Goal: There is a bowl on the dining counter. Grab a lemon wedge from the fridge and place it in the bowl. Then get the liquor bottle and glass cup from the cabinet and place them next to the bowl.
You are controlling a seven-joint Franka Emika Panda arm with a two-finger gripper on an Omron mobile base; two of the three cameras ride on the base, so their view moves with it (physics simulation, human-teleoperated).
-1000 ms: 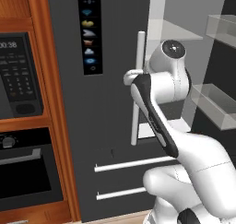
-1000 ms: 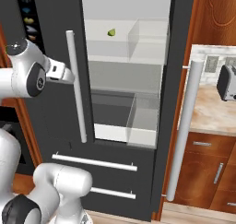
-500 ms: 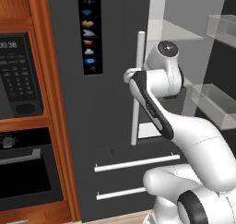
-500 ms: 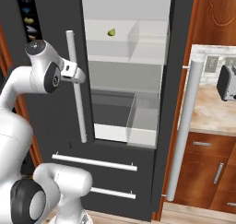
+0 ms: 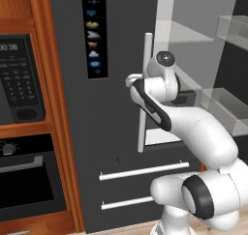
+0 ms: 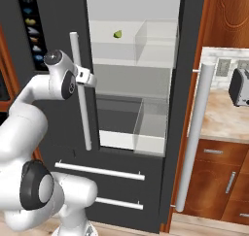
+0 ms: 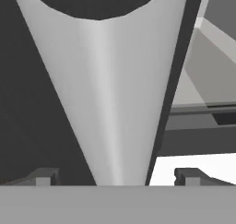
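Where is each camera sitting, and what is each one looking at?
Left base view: sits behind the arm on its left, looking forward at the fridge, its left door's bar handle and the wall oven; the white arm rises at lower right.
Right base view: behind the arm on its right, facing the open fridge, where a lemon wedge lies on a shelf; the arm rises at lower left.
Hand view: on the hand, close up to the handle, which stands between the open gripper tips.
All three views share the handle.
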